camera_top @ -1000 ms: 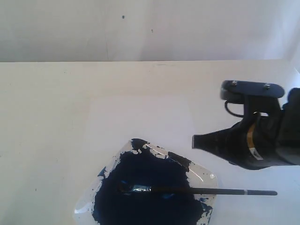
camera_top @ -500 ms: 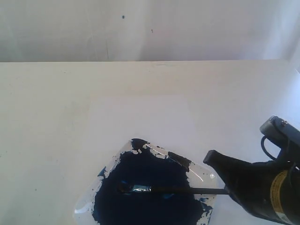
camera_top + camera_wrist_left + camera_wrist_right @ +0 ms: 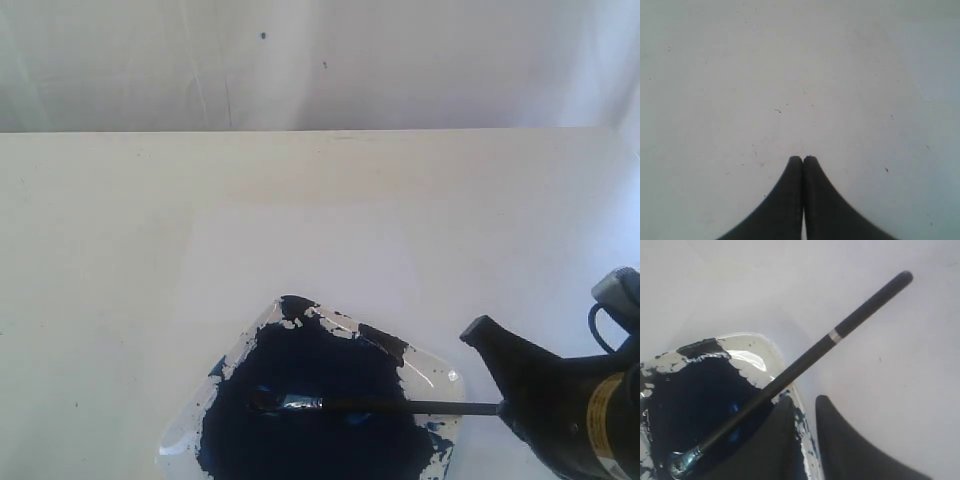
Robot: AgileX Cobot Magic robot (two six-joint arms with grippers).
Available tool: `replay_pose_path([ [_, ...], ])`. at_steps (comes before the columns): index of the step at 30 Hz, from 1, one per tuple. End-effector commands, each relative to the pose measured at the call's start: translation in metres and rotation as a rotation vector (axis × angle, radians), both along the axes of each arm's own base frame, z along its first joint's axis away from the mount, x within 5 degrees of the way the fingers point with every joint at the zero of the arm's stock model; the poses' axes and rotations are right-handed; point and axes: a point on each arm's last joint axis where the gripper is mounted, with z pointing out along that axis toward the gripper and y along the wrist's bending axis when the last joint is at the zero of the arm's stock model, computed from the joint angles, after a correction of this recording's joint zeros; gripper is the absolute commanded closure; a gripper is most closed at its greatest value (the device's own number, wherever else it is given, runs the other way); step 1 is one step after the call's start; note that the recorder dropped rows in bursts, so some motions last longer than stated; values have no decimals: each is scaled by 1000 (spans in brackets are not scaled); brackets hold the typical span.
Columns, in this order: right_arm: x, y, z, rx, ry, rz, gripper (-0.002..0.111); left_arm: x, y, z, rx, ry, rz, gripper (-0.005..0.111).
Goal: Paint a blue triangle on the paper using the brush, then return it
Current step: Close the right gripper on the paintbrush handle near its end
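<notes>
Right gripper [image 3: 805, 401], jaws slightly parted, brush [image 3: 805, 362] beyond one tip, not between: closing may miss, rolling it; left gripper [image 3: 802, 159] pressed together.

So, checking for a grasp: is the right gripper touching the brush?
Cannot tell. In the right wrist view the brush passes right beside one fingertip of the right gripper, not between its jaws; neither gap nor contact shows plainly.

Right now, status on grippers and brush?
Left gripper shut over table. Right gripper open beside brush, not gripping. Bristles in paint tray. Nothing blocking.
</notes>
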Motion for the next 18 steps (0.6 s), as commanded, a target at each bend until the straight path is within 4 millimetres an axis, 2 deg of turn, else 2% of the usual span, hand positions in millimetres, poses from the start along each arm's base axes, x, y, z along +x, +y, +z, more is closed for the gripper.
replay_pose_path([
  [1, 8, -1, 2, 95, -5, -36, 71, 0, 0, -2, -5, 11, 4, 107],
  [4, 13, -3, 2, 145, 10, -88, 62, 0, 0, -2, -5, 11, 4, 107],
  [11, 24, 2, 0, 273, 35, -145, 62, 0, 0, -2, -5, 11, 4, 107],
  [18, 28, 8, -16, 253, 106, -182, 62, 0, 0, -2, -5, 11, 4, 107],
])
